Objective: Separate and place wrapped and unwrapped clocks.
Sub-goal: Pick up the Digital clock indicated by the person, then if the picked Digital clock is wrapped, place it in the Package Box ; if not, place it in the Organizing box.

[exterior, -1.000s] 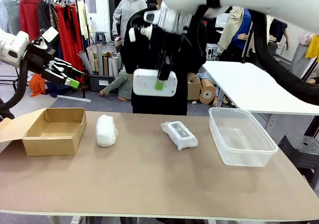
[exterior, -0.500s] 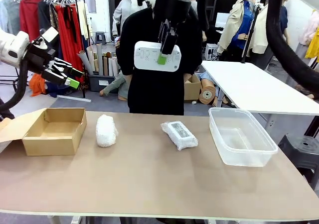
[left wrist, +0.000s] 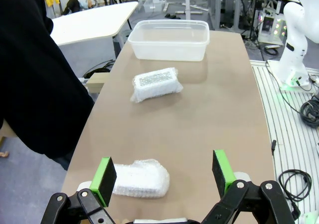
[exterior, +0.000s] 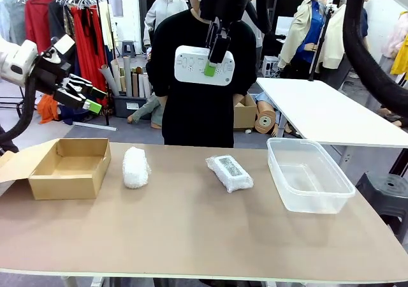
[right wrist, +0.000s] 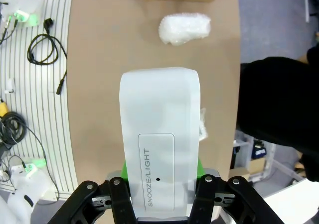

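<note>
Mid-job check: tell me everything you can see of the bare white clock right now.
The bare white clock is a smooth, plastic-looking rounded rectangle, unwrapped. Its face, with faint markings, is turned toward the front camera; a bar on its top reads SNOOZE/LIGHT. It hangs nearly level, high above the table, before the person's chest, pinched front and back by the right gripper's shut jaws. Nothing else touches it.

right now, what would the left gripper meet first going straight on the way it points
Probably the bare table past the bubble-wrap bundle, seen between the open left gripper's pads; depth is unclear, so maybe the wrapped clock farther on.
</note>
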{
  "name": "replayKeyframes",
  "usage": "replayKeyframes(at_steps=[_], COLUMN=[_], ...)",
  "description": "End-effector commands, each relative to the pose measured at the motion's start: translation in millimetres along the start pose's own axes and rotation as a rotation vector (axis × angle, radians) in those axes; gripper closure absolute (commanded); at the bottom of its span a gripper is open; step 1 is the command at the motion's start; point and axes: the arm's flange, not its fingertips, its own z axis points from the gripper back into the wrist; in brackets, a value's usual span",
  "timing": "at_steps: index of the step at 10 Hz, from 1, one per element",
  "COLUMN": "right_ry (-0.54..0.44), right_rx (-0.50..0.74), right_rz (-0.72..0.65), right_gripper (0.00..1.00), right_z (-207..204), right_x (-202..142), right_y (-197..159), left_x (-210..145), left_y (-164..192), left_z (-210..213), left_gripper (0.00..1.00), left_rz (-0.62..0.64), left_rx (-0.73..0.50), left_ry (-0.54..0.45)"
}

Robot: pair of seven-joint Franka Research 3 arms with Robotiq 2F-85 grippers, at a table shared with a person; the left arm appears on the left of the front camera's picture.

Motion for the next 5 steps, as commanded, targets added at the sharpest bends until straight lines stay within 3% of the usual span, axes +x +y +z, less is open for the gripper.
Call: replayKeyframes(at_steps=[1,5], right_ry=[0.001,0.001], right_rx=[-0.002,-0.002], right_rz=[0.001,0.001], right_gripper=[1.00,1.00], right_z=[1.0,1.0], right_x=[0.2,0.2], right_y=[1.2,1.2], left_x=[1.4,1.4], left_y=[-0.6,-0.6], left_z=[0.4,0.4], left_gripper=[0.00,0.00], left_rz=[-0.005,-0.005], left_rx=[-0.001,-0.001], left_ry=[-0.002,-0.002])
